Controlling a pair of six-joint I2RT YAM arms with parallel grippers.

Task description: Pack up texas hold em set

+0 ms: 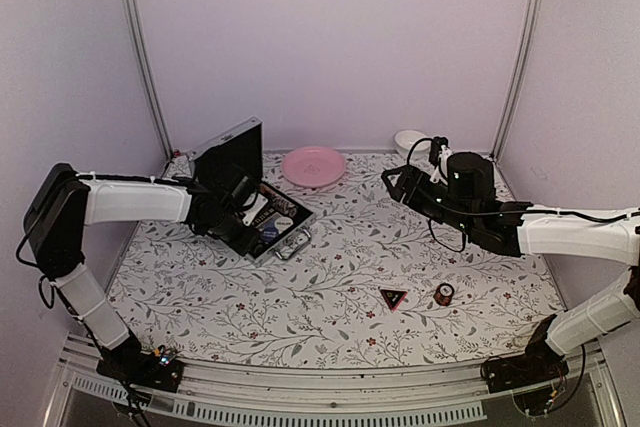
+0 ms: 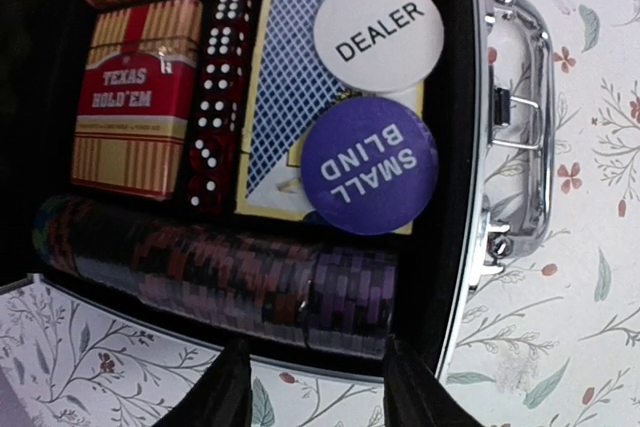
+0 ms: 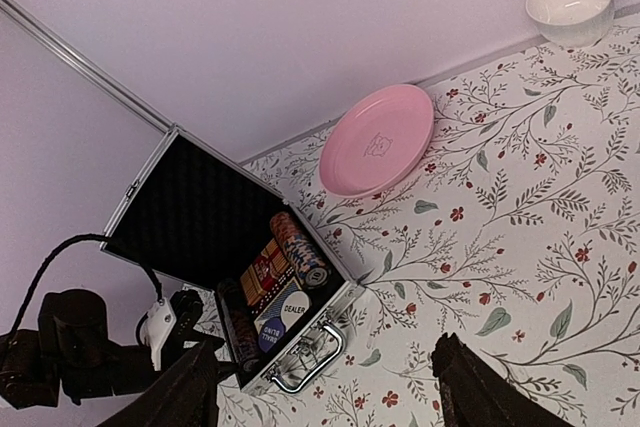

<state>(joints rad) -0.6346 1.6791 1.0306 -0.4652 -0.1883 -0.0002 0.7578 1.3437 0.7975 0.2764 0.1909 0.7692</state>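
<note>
I see my left jaws spread over the open square silver aluminium case (image 3: 190,207); my right jaws hang spread and empty above the floral-patterned desk (image 1: 330,287)

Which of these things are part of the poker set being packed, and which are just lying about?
Part of the job: open silver case holding chip rows, card box and dice; loose triangle; loose chip stack.
Just lying about: pink plate; white bowl.
</note>
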